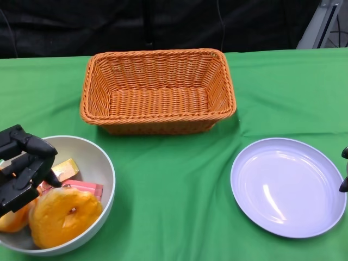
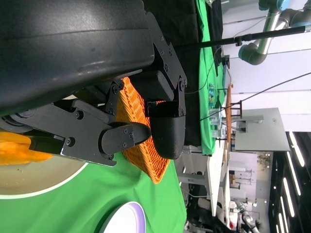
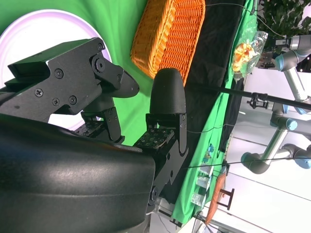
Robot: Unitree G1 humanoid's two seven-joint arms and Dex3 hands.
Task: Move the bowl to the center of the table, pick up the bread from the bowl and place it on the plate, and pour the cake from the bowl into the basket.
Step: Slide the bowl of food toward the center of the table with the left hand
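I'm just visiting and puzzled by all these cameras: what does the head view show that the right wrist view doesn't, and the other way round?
Only the head view shows the bowl with the round bread and cake pieces, and the left hand over it. Only the right wrist view shows the right hand close up, nearly closed and holding nothing, plus the room beyond the table. Both show the orange basket, the plate and the green cloth.

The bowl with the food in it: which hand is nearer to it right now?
Left. The left hand is over the bowl's left side, above the food. The right hand barely shows at the picture's right edge, beyond the plate, far from the bowl.
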